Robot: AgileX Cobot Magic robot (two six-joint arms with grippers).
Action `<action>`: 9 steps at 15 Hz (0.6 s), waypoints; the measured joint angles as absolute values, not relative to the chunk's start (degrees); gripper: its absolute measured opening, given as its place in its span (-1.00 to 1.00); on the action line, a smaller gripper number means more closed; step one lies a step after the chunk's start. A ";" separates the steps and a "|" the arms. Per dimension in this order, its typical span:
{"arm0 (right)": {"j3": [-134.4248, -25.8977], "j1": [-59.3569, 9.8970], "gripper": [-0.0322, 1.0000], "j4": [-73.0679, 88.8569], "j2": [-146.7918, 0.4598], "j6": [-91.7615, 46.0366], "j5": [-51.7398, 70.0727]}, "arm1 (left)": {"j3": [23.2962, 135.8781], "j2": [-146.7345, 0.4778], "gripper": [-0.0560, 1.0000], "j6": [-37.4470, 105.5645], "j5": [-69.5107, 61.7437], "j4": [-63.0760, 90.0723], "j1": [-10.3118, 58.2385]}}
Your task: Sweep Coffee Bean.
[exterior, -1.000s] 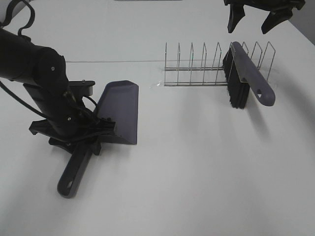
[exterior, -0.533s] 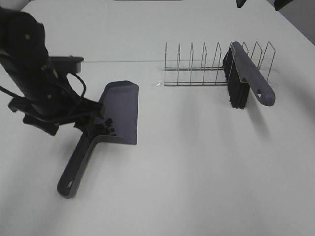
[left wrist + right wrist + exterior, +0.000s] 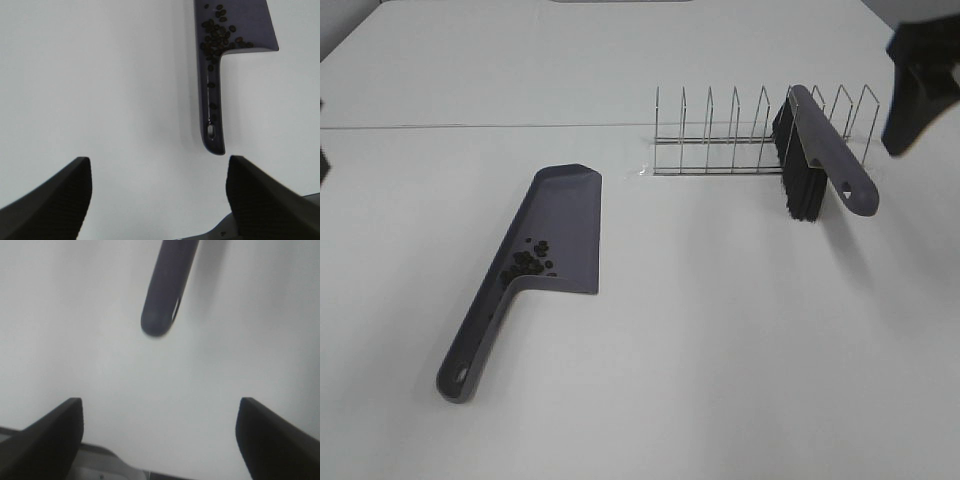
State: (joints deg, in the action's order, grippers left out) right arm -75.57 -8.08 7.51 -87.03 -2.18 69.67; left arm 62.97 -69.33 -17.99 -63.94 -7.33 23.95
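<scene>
**Exterior high view: beans gathered in the dustpan, both hands clear**

Exterior high view shows the coffee bean (image 3: 528, 264) lot, small dark ovals, clustered inside the grey-purple dustpan (image 3: 565, 225), at the back of the pan where it narrows into the handle. From the left wrist camera, the same beans (image 3: 217, 35) crowd that corner, and a few more lie strung along the groove of the dustpan (image 3: 250, 22) handle. The dustpan lies flat on the white bench (image 3: 720, 350), handle pointing toward the near edge, nothing touching it.

Well apart from the dustpan, on its far right side, a wire rack (image 3: 760, 135) stands on the bench. A brush (image 3: 830, 150) with a grey-purple handle and black bristles leans in the rack's slots, bristles toward the dustpan, handle end jutting out past the wire on the side away from it.

The left hand (image 3: 160, 195) appears in its own wrist view, fingers spread wide and holding nothing, hovering off the handle end of the dustpan. The right hand (image 3: 160, 432) is likewise spread and empty, above bare bench just off the tip of the brush (image 3: 167, 290) handle; in the exterior view only a dark part of that hand (image 3: 920, 85) shows, beyond the brush from the dustpan.
</scene>
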 joint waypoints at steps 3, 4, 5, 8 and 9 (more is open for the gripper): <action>-51.17 -8.08 0.58 7.51 -69.10 -2.98 69.50 | 51.11 -53.34 0.46 -17.82 -66.69 -7.28 23.95; -48.70 -8.08 0.58 7.45 -66.75 -3.04 69.44 | 49.22 -51.39 0.46 -17.76 -67.15 -7.22 23.95; -44.69 -8.08 0.58 7.16 -61.76 -3.32 69.44 | 45.89 -47.96 0.46 -17.02 -67.84 -7.16 23.95; -36.44 -8.08 0.58 4.76 -46.98 -3.95 68.98 | 38.22 -37.70 0.46 -12.03 -68.64 -5.04 23.95; -35.70 -8.08 0.58 4.24 -44.18 -3.95 68.58 | 37.18 -36.15 0.46 -10.83 -68.58 -4.18 23.95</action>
State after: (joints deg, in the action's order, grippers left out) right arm -35.70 -8.08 4.24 -44.18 -3.95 68.58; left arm 37.18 -36.15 -10.83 -68.58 -4.18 23.95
